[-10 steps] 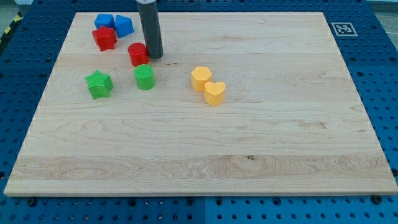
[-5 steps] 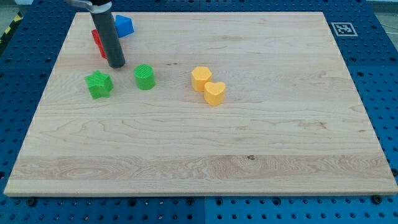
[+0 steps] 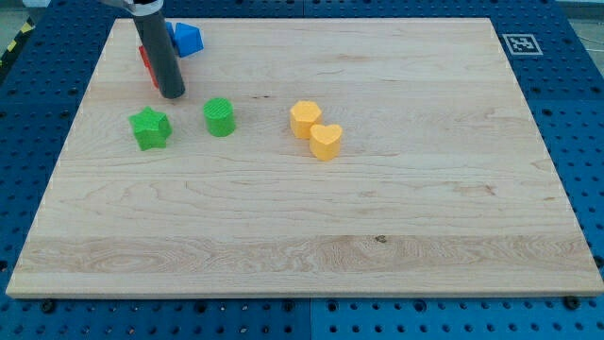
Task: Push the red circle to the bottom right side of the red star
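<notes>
My rod comes down from the view's top left, and my tip [image 3: 173,95] rests on the board just above the green star [image 3: 150,128]. Only a thin strip of red [image 3: 147,64] shows at the rod's left edge. I cannot tell whether that strip is the red star or the red circle. The rest of both red blocks is hidden behind the rod. A blue block [image 3: 190,39] sits just right of the rod near the view's top.
A green cylinder [image 3: 219,117] stands right of the green star. A yellow hexagon-like block [image 3: 304,119] touches a yellow heart [image 3: 326,142] near the middle. A printed marker [image 3: 518,43] sits on the blue surface just right of the wooden board's [image 3: 377,217] top right corner.
My rod has moved left from the right side of the red circle to in front of the red blocks. The red circle and one blue block are now hidden behind it.
</notes>
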